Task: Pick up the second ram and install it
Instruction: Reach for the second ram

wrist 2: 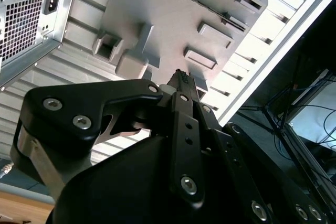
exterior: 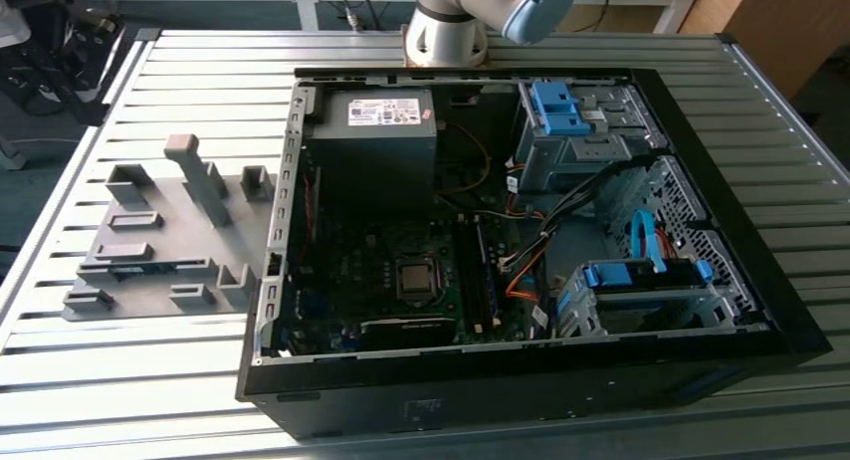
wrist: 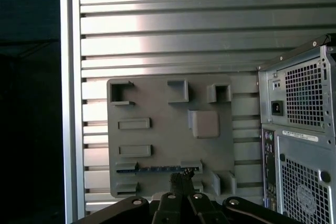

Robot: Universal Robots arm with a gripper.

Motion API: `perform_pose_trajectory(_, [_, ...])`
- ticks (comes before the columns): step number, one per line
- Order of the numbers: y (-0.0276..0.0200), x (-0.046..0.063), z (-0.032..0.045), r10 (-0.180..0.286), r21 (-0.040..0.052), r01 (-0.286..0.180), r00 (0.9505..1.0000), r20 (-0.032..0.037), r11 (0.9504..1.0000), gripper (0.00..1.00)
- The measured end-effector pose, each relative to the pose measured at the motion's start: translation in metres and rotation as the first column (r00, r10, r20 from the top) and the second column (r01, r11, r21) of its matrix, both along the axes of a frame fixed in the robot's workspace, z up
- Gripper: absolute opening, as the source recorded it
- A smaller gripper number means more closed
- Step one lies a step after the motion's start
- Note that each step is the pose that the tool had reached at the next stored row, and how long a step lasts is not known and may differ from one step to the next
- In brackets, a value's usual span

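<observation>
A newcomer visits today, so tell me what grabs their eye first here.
The opened computer case dominates the middle of the exterior view. At the exterior view's left lies the grey holder tray, and in the first wrist view the second ram sits in one slot, beneath the gripper.

Hard glare on the slatted table (wrist: pixel 184 24), deep shadow inside the case (exterior: pixel 531 400), gripper (wrist 2: pixel 181 77) dark against brightness.

The robot arm (exterior: pixel 445 32), a silver-grey tube with a pale blue joint cap (exterior: pixel 538 7), carries a matte black gripper (wrist 2: pixel 181 80) of flat linkage plates studded with silver socket-head screws (wrist 2: pixel 189 184), with a bare brushed-metal bracket (wrist 2: pixel 31 150) on one flank
</observation>
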State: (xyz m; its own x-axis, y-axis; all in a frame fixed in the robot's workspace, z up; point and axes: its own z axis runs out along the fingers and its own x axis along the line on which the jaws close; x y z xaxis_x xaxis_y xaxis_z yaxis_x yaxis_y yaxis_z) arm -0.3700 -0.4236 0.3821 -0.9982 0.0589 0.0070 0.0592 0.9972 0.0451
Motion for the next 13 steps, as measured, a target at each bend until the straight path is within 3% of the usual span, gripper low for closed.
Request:
perform_pose_trajectory(7, [-0.0006, -0.009, -0.0003, 0.000, 0.0001, 0.000, 1.0000, 0.0000, 1.0000, 0.11])
perform_pose_trajectory(13, [-0.0054, -0.017, -0.0014, 0.000, 0.0000, 0.000, 1.0000, -0.0004, 1.0000, 0.11])
